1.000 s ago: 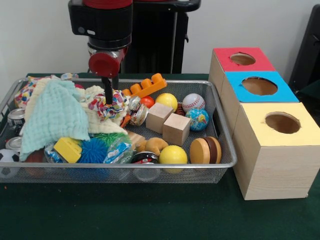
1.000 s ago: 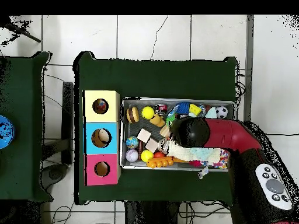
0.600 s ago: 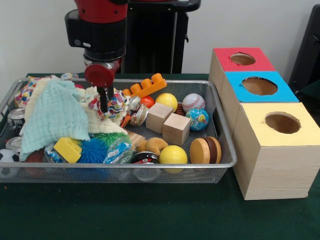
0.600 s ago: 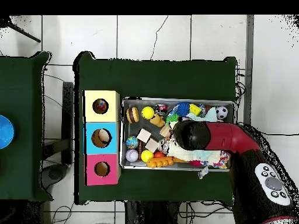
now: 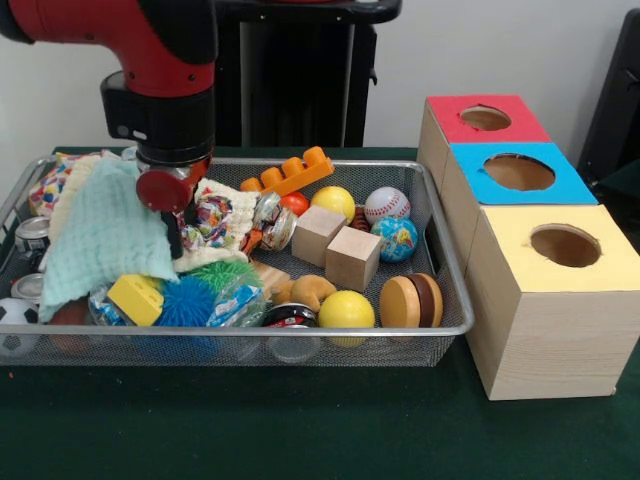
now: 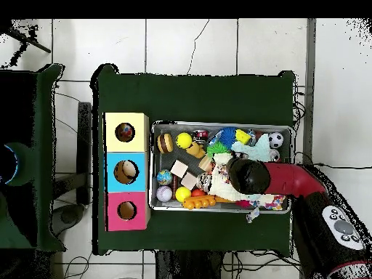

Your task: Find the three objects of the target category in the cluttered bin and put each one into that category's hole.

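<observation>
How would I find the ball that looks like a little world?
Start at the wire bin on the green table and go to the end nearest the three colored boxes. The globe ball sits there beside the wall, just in front of the white baseball and next to two wooden cubes. It is the only ball with blue seas and green patches.

no legible text, labels, nos. or signs anywhere
</observation>
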Action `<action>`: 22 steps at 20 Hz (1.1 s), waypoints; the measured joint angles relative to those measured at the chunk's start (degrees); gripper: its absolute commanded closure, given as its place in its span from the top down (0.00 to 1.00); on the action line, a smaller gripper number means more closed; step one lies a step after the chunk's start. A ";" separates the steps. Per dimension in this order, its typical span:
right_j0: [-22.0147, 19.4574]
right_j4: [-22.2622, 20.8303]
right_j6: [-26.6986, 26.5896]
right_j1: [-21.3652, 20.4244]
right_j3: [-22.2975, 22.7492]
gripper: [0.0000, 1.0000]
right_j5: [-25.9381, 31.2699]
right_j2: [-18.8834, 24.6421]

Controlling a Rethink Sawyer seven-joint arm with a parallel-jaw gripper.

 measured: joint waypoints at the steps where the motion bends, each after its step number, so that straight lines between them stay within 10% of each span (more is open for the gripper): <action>1: -0.15 -0.19 0.00 0.38 -0.07 1.00 -0.28 -0.11; 6: -0.32 -0.29 0.00 1.75 -0.39 1.00 -1.92 -0.36; 7: -0.74 -0.19 0.00 1.83 -0.35 0.00 -2.02 -0.15; 22: -0.67 5.80 0.00 -4.27 3.57 0.00 1.53 0.36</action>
